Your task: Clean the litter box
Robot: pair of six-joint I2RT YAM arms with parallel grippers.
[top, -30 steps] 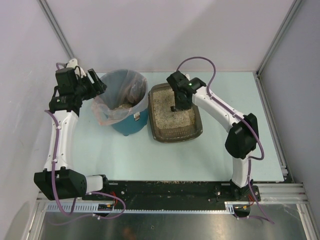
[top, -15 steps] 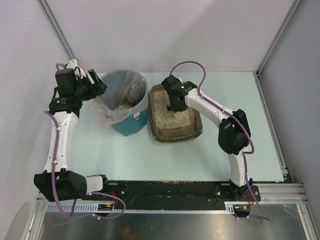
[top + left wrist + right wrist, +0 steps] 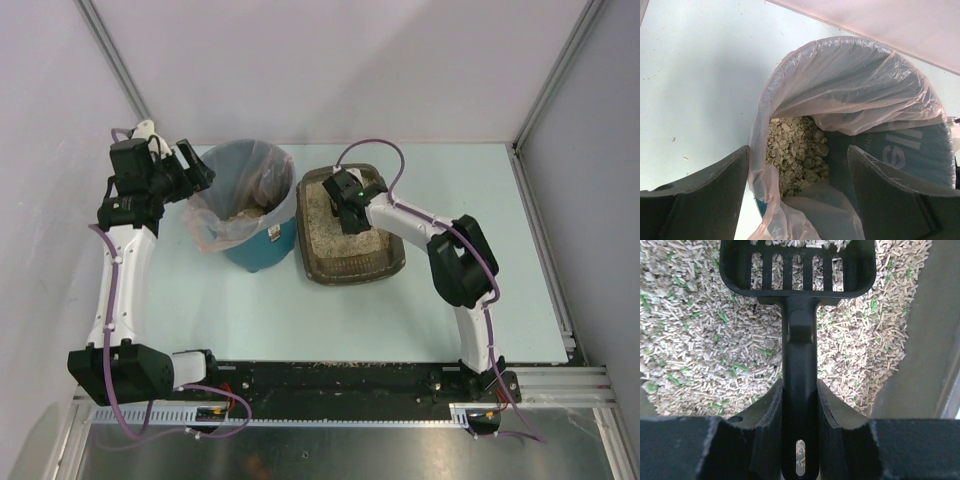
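The grey-brown litter box sits right of centre, filled with beige pellets flecked with green. My right gripper hangs over its middle, shut on the handle of a black slotted scoop. The scoop head lies low over the pellets, close to the box's grey wall. My left gripper stands open at the left rim of the teal bin. In the left wrist view the fingers straddle the bin's clear plastic liner without pinching it.
Clumped litter lies at the bottom of the lined bin, which stands directly against the litter box's left side. White walls close the table at the back and both sides. Scattered grains lie along the black rail at the near edge.
My right arm has lowered the scoop over the middle of the litter box. The left gripper has stayed at the bin rim and widened slightly.
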